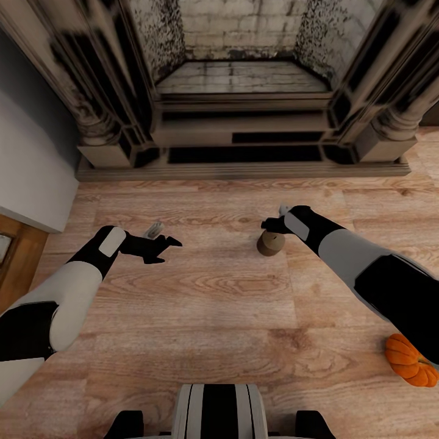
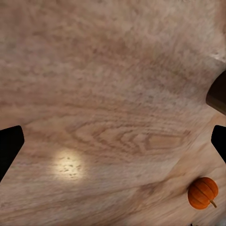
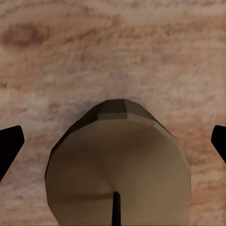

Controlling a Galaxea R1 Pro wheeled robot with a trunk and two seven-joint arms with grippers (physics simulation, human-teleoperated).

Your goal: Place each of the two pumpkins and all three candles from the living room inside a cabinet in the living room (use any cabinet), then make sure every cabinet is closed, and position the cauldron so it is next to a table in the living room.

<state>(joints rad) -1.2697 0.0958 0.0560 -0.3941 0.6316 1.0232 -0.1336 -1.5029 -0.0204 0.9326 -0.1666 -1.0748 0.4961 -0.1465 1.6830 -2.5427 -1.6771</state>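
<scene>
From the head, the right pincer (image 1: pixel 272 224) hangs directly over a stubby tan candle (image 1: pixel 271 242) standing on the plank floor (image 1: pixel 213 317), lined up for a grab; a ribbed orange pumpkin (image 1: pixel 412 360) waits nearby. The left pincer (image 1: pixel 160 245) idles, spread open. Left wrist: pumpkin (image 2: pixel 203 192), smooth wood grain. Right wrist: fingers wide, candle (image 3: pixel 117 174) between, wick up.

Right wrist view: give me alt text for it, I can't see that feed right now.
A stubby tan candle with a short dark wick stands on the light wood plank floor, seen close from above. The two dark fingertips of the open right gripper sit wide apart on either side of it, not touching it.
</scene>
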